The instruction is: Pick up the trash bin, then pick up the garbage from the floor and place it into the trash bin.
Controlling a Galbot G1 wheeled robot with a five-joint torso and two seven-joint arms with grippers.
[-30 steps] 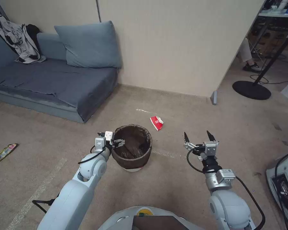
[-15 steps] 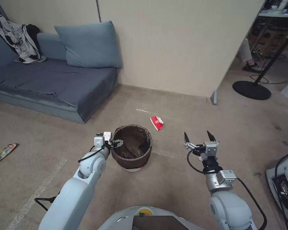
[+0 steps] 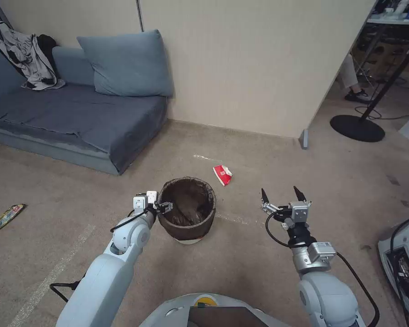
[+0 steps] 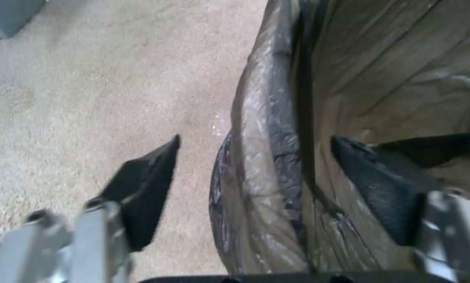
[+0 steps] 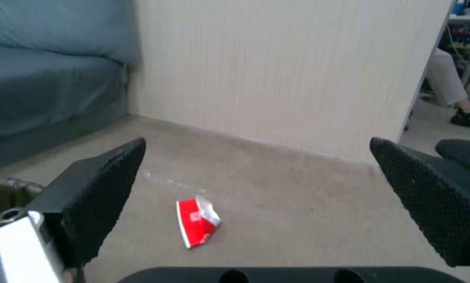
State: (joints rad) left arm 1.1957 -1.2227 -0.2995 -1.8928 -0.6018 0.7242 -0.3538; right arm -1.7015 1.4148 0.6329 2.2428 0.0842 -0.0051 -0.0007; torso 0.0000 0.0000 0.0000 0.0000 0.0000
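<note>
1. The left pincer (image 3: 164,207) is spread wide astride the rim of the trash bin (image 3: 187,222), one finger (image 4: 146,188) outside and one inside, placed to pinch the bagged wall for lifting.
2. The bin stands on the floor (image 3: 241,259).
3. The right pincer (image 3: 281,194) hangs released, aimed at the red packet (image 3: 222,174), presumably next.

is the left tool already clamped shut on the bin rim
No, the left tool is open, one finger outside the trash bin rim and one inside, with gaps on both sides.
</note>
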